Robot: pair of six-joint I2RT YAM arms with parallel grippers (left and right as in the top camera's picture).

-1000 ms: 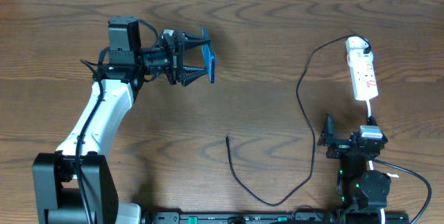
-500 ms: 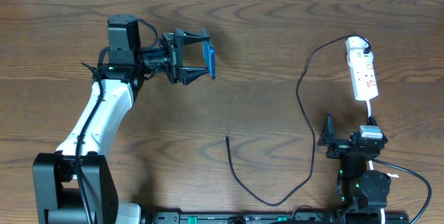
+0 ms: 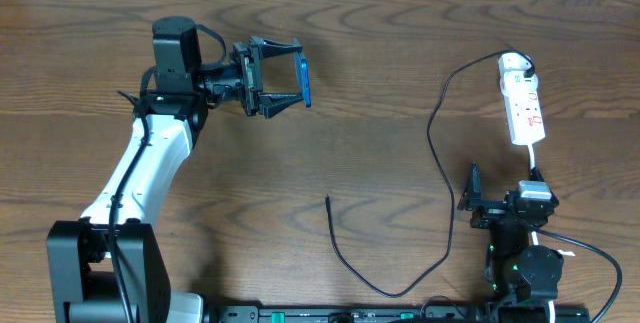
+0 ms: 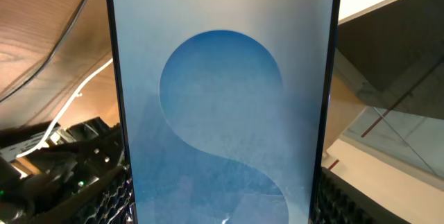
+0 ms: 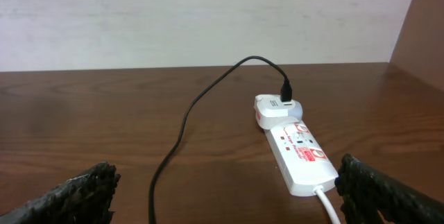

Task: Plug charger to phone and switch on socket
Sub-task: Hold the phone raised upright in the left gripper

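Observation:
My left gripper (image 3: 285, 78) is shut on the phone (image 3: 303, 81), held off the table at the back left, edge-on from above. In the left wrist view its blue screen (image 4: 222, 99) fills the space between my fingers (image 4: 340, 200). The charger (image 3: 437, 153) runs as a thin black cable from the socket (image 3: 523, 103) down in a loop to its free plug tip (image 3: 328, 201) on the table's middle. My right gripper (image 3: 503, 188) stands open, empty, just in front of the socket (image 5: 298, 151), with the cable (image 5: 187, 120) ahead on its left.
The socket's white cord (image 5: 327, 203) leads back towards my right arm (image 3: 525, 253). The wooden table (image 3: 380, 53) ends at a pale wall at the back. The left arm (image 3: 140, 163) stretches over the left side.
My left gripper has carried the phone a little towards the table's back and turned slightly. The right arm, cable and socket have not moved.

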